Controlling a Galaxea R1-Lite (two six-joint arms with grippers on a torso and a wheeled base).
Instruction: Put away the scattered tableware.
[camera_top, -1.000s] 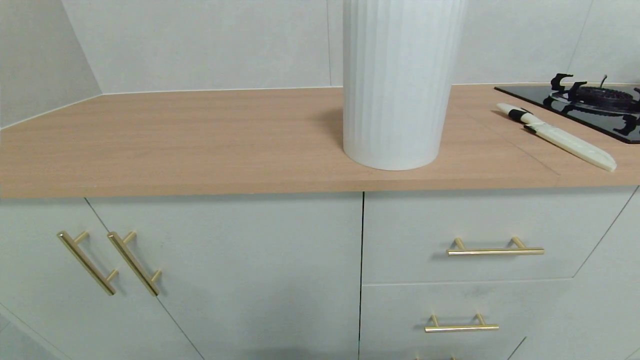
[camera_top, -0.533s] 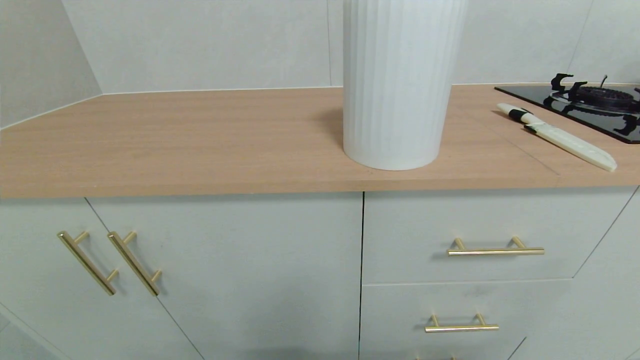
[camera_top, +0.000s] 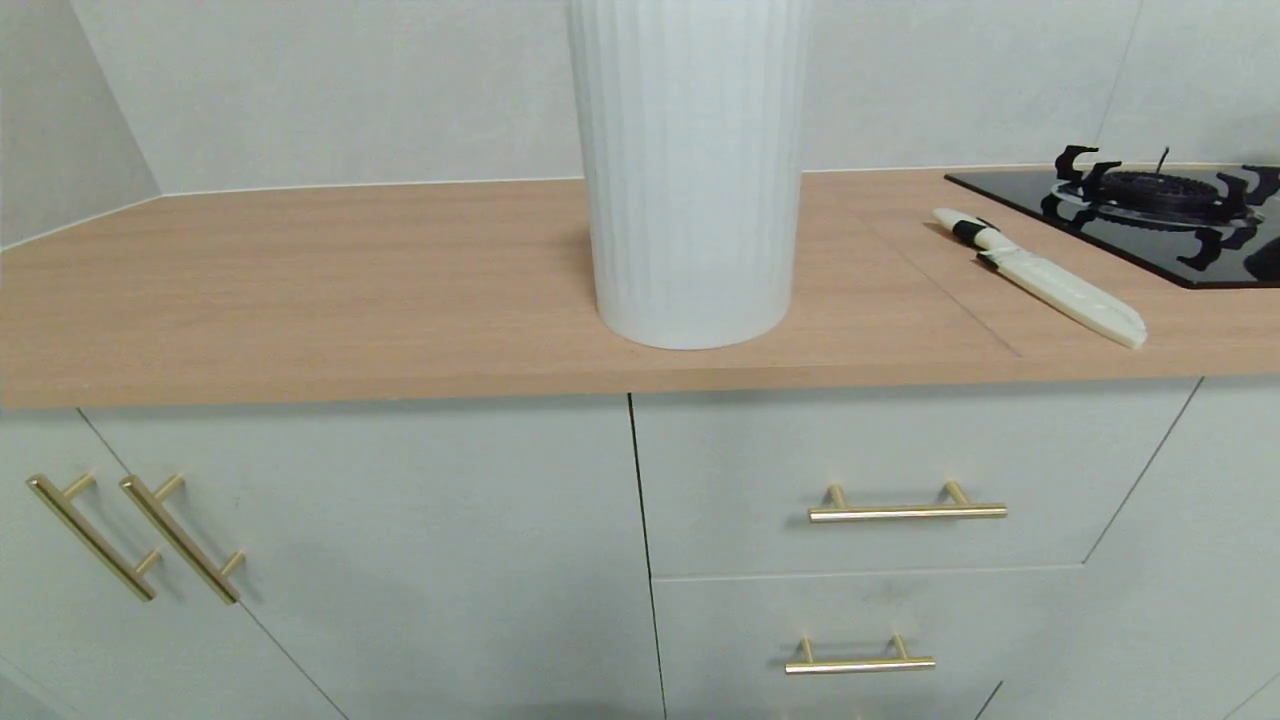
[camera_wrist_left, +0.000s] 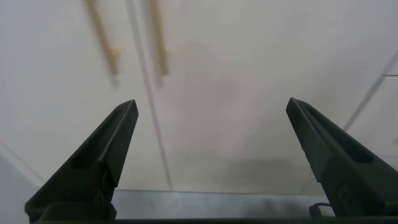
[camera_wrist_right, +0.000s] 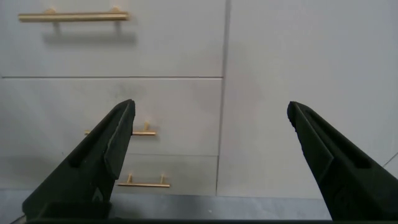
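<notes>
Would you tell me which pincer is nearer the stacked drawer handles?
Right. The right pincer faces the drawer handles; the left pincer faces the paired door handles instead.

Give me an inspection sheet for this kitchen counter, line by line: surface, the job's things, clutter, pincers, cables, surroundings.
Surface: light wooden countertop, running above grey cabinet fronts.
Job's things: cream knife with a black-banded handle lies flat beside the hob, blade towards the counter's front edge; tall white ribbed container stands upright near the front edge.
Clutter: nothing seen.
Pincers: left pincer open, facing the cabinet doors; right pincer open, facing the drawer fronts; neither holds anything.
Cables: nothing seen.
Surroundings: black glass gas hob at the counter's right; brass bar handles on doors and drawers; pale tiled wall behind.
</notes>
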